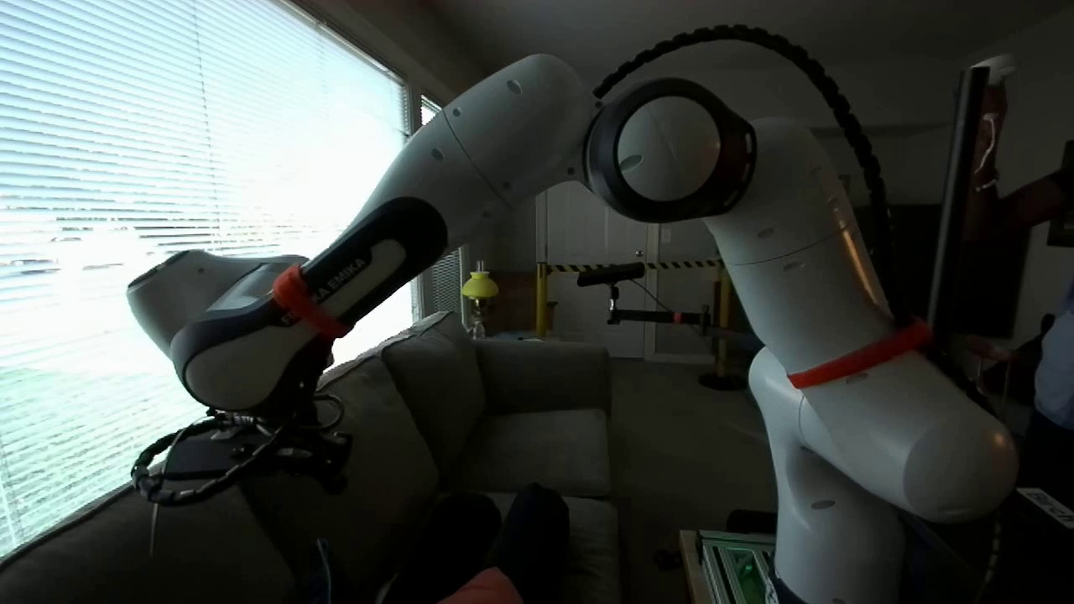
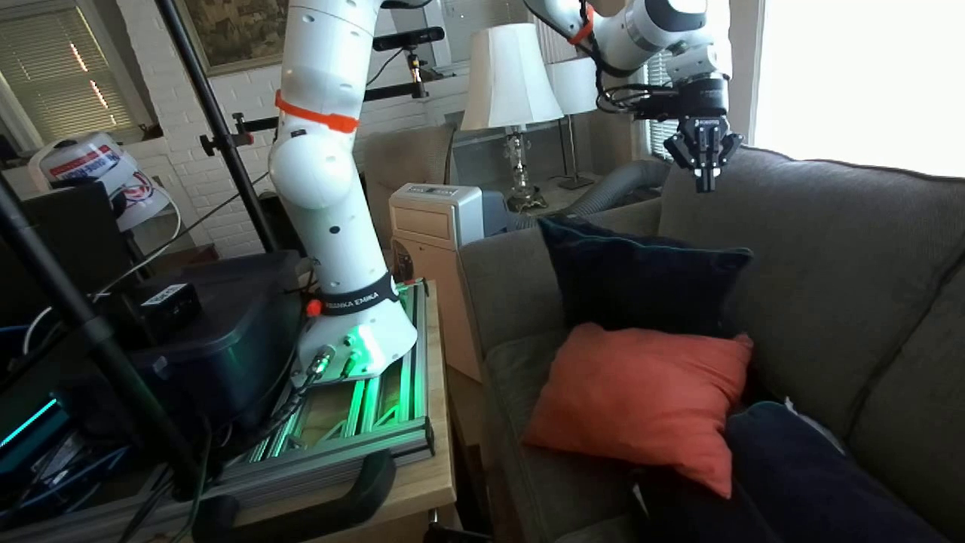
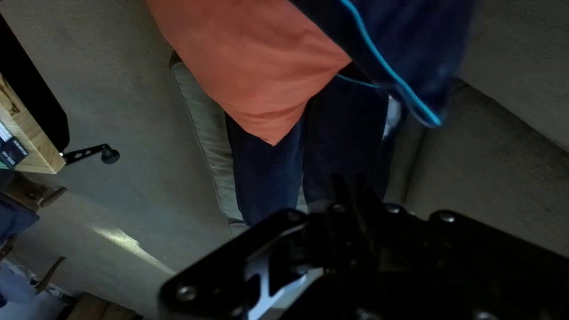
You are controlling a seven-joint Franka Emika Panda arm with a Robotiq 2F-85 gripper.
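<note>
My gripper [image 2: 706,179] is black and points down in front of the sofa's backrest, apart from everything below it. Its fingertips, also in the wrist view [image 3: 349,178], sit close together with nothing seen between them. In the other exterior view the jaws are lost in dark shade. Below lies an orange pillow [image 2: 641,400], also in the wrist view [image 3: 249,58]. A dark blue pillow [image 2: 641,279] with a teal edge leans behind it. In the wrist view a dark blue, teal-edged piece [image 3: 409,49] partly covers the orange pillow, and dark blue cloth [image 3: 342,138] in two long parts lies below.
The grey sofa [image 2: 844,264] stands along a window with blinds [image 1: 210,126]. The robot base [image 2: 354,339] is bolted to a wooden table [image 2: 445,460] beside it. A floor lamp [image 2: 513,75] and a white appliance [image 2: 436,219] stand behind. A person [image 1: 1053,361] is at the right.
</note>
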